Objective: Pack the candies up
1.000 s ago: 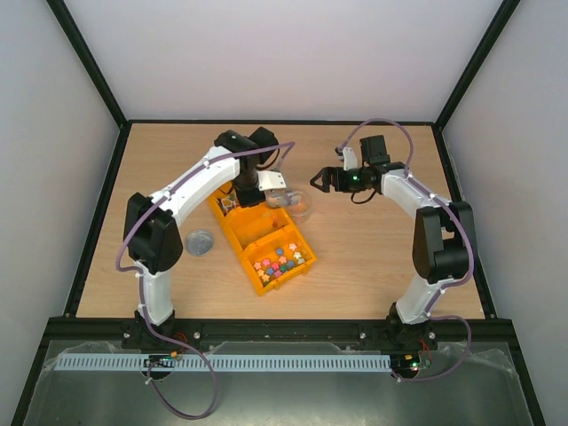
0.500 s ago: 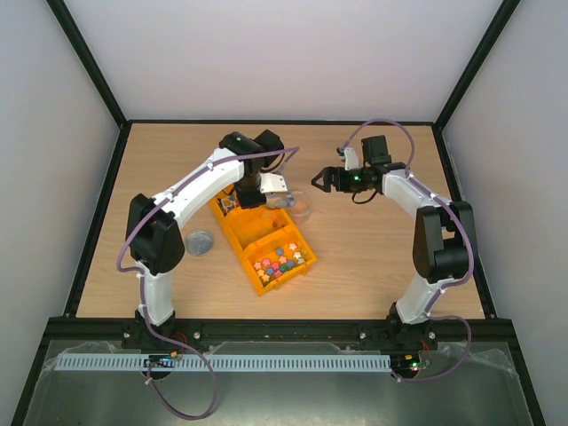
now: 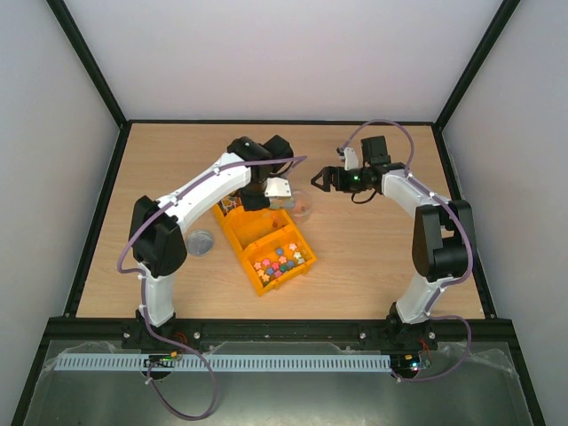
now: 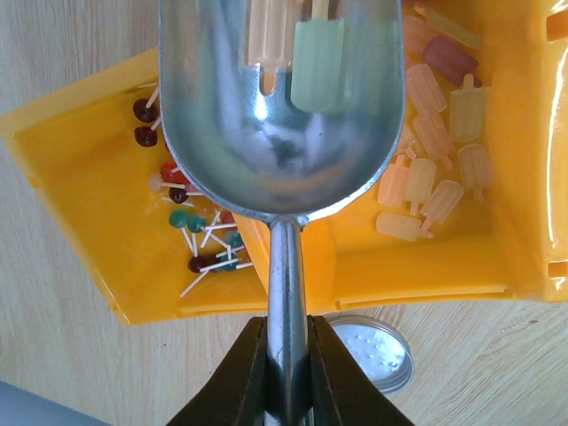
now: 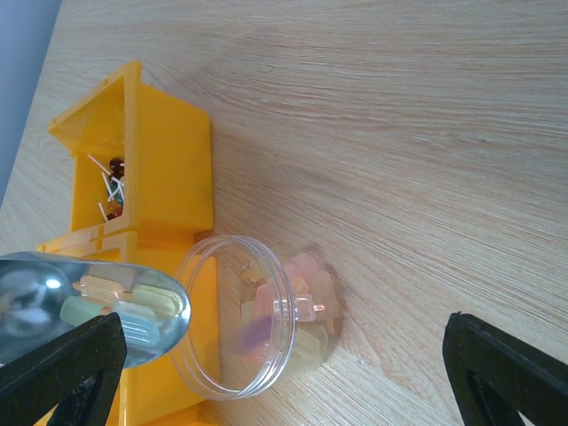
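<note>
My left jaws clamp the scoop (image 4: 280, 106), which carries candies (image 4: 317, 67), above the yellow tray (image 4: 80, 195), arm stretched forward. My right jaws gape empty, right of the tray, facing the jar (image 5: 257, 328).

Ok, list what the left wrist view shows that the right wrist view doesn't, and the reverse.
Only the left wrist view: the left gripper shut on the handle of the scoop, a metal lid, and the compartment of the yellow bin that holds ice-lolly-shaped candies.
Only the right wrist view: a clear jar partly filled with candies, and the right gripper open, holding nothing.
Both: the loaded scoop, the yellow bin and its lollipops.
</note>
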Action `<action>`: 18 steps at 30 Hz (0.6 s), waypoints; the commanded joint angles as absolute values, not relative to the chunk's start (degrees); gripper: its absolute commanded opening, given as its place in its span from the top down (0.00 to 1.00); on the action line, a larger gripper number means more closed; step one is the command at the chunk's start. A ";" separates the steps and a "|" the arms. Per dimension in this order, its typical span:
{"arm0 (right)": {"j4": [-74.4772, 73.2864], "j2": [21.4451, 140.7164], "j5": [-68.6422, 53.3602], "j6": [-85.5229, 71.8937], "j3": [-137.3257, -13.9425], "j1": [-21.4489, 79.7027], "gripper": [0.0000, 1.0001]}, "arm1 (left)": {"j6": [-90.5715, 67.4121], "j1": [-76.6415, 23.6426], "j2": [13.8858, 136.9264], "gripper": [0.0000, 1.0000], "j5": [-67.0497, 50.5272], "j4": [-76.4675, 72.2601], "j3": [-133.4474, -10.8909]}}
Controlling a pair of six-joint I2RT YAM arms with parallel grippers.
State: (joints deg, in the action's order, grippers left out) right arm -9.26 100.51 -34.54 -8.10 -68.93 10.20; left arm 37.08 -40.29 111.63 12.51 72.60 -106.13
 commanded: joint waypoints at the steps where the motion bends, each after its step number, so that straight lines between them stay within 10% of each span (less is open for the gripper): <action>1: -9.23 101.36 -35.91 -8.49 -68.73 10.02 0.01 | 37.62 -40.78 111.80 0.98 15.60 74.04 -108.30; 18: -9.15 101.34 -35.94 -8.23 -68.64 9.92 0.01 | 39.15 -42.63 112.15 0.98 21.01 74.08 -109.51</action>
